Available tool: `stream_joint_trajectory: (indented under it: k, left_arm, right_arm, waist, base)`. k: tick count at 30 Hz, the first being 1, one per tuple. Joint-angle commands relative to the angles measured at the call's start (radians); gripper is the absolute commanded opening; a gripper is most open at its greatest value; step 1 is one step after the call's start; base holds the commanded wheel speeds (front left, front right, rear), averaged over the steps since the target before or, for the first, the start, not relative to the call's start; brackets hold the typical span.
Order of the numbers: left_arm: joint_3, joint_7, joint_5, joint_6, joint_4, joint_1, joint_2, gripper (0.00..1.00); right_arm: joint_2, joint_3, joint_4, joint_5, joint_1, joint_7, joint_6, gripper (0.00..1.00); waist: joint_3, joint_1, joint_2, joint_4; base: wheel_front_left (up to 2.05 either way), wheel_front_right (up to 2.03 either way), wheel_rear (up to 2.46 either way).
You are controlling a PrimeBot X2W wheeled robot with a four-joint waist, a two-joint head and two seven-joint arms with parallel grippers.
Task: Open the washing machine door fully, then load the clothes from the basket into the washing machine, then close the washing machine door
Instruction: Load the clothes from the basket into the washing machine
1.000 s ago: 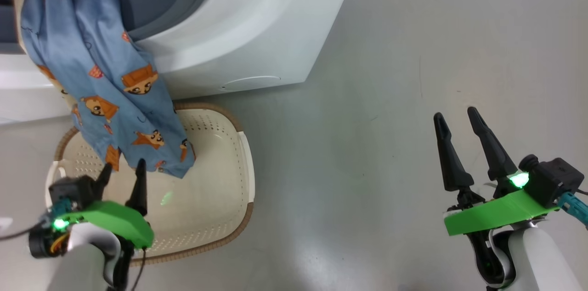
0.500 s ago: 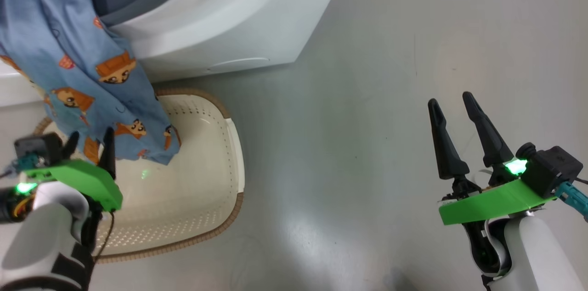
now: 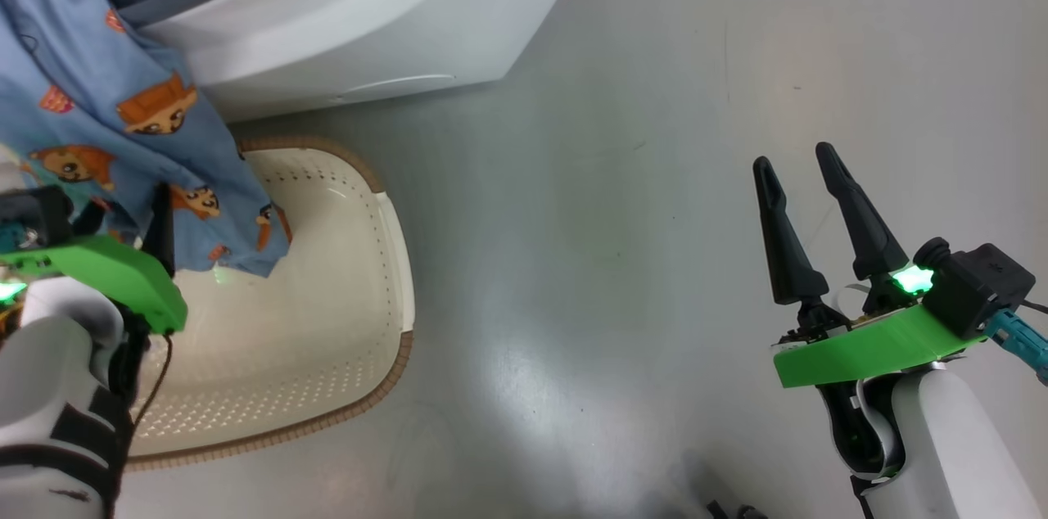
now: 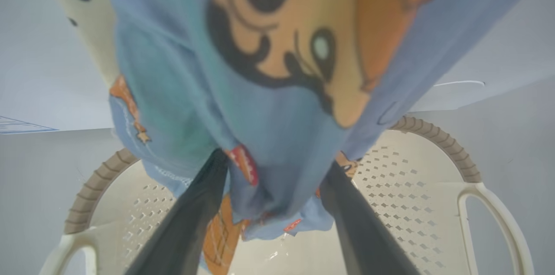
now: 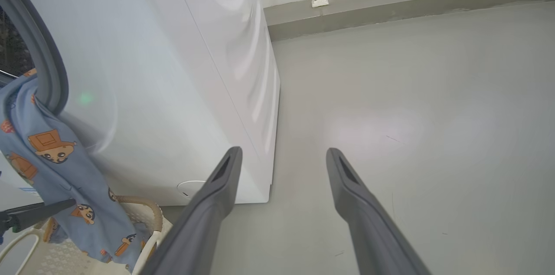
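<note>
Soft cloth clothes [image 3: 82, 93], perforated plastic basket [image 3: 344, 257], glossy washing machine [image 3: 368, 11]

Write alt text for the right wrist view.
A blue printed garment hangs out of the washing machine opening, over the grey gasket, down over the basket. The right gripper is open and empty above grey floor beside the machine.
</note>
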Motion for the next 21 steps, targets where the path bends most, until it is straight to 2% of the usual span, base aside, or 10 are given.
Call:
stream_joint_trajectory:
  k: [1,16,17,18,19,21]
  left_arm:
    - [0.006,-0.006,-0.023,-0.001,-0.003,-0.011,0.051,1.00]
    - [-0.106,-0.006,-0.198,-0.002,-0.043,-0.084,0.110,1.00]
    - [-0.111,-0.006,-0.206,-0.002,-0.048,-0.084,0.114,0.73]
    - [-0.117,-0.006,-0.214,-0.002,-0.051,-0.084,0.116,0.56]
    - [-0.122,-0.006,-0.222,-0.002,-0.056,-0.084,0.117,0.42]
    - [-0.134,-0.006,-0.236,-0.002,-0.064,-0.083,0.117,0.20]
  right_arm:
    - [0.004,0.025,-0.024,-0.009,0.003,-0.005,0.003,1.00]
    - [0.012,0.044,-0.029,-0.012,-0.017,-0.005,0.003,1.00]
    - [0.012,0.044,-0.029,-0.012,-0.018,-0.005,0.003,1.00]
    - [0.012,0.043,-0.030,-0.013,-0.018,-0.005,0.003,1.00]
    - [0.013,0.042,-0.030,-0.014,-0.017,-0.005,0.003,1.00]
    - [0.013,0.038,-0.031,-0.015,-0.016,-0.005,0.003,1.00]
  waist:
    - [0.009,0.0000,-0.0001,-0.007]
    - [0.044,0.0000,-0.0001,-0.033]
    - [0.044,0.0000,-0.0001,-0.035]
    - [0.044,0.0000,-0.0001,-0.035]
    - [0.044,0.0000,-0.0001,-0.035]
    - [0.043,0.0000,-0.0001,-0.033]
  base:
    - [0.00,0.00,0.00]
    - [0.00,0.00,0.00]
    - [0.00,0.00,0.00]
    - [0.00,0.00,0.00]
    - [0.00,0.00,0.00]
    - [0.00,0.00,0.00]
